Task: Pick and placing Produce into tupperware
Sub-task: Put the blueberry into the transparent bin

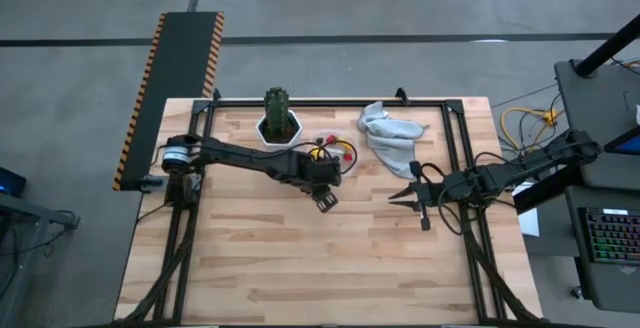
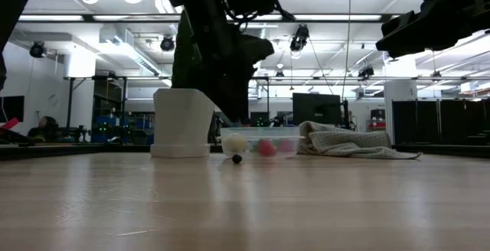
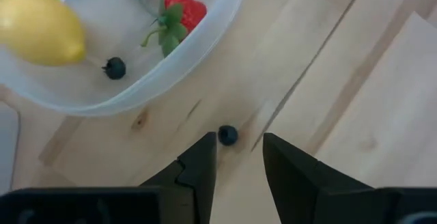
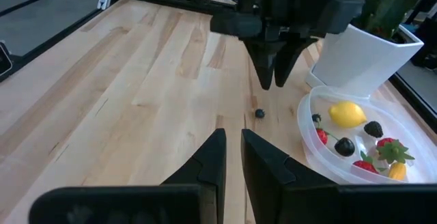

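Hanging just above the wood, my left gripper (image 3: 237, 157) points its two fingers down at one tiny dark blueberry (image 3: 227, 135). The berry sits on the table (image 1: 300, 258), a little past my fingertips and a bit toward one finger, not yet between them. My jaws are apart with nothing in them, and the gap looks wide enough for the berry. It is round, so it has no long side to line up with. I think it could roll away if one finger bumps it first.

Just beyond the berry is the clear tupperware (image 3: 205, 43). Its rim is near the berry but not touching it. Inside already lie a yellow lemon (image 3: 41, 27), a red strawberry (image 3: 183, 14), and more dark berries. The white cactus pot (image 4: 358, 57) stands right beside the tub, so I should keep my arm off it.

My right gripper (image 4: 232, 157) waits well apart, off to the side, with its fingers nearly closed and empty. My left jaws are much nearer the berry. A crumpled grey cloth (image 1: 388, 133) lies beyond the tub, out of the way.
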### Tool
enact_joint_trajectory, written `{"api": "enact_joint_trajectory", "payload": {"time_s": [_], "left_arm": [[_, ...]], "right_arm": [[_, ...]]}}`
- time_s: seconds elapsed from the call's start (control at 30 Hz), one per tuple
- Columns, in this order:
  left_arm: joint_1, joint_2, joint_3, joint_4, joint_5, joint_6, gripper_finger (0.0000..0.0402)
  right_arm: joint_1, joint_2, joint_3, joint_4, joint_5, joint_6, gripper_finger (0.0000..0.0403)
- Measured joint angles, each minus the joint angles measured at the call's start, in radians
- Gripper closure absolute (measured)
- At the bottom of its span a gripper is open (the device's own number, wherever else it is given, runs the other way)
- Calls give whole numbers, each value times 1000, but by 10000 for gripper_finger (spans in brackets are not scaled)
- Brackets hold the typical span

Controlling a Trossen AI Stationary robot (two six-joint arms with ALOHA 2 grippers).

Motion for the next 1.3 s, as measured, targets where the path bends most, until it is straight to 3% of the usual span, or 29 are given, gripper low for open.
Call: {"api": "enact_joint_trajectory", "payload": {"time_s": [0.37,0.77,1.3], "left_arm": [[0,64,3,-10,39,-1,293],[0,88,2,35,42,-27,213],[1,154,4,43,48,-27,209]], "right_arm": [[0,0,0,0,0,0,364],[0,0,0,0,0,-1,364],[0,0,0,-9,0,0,364]]}}
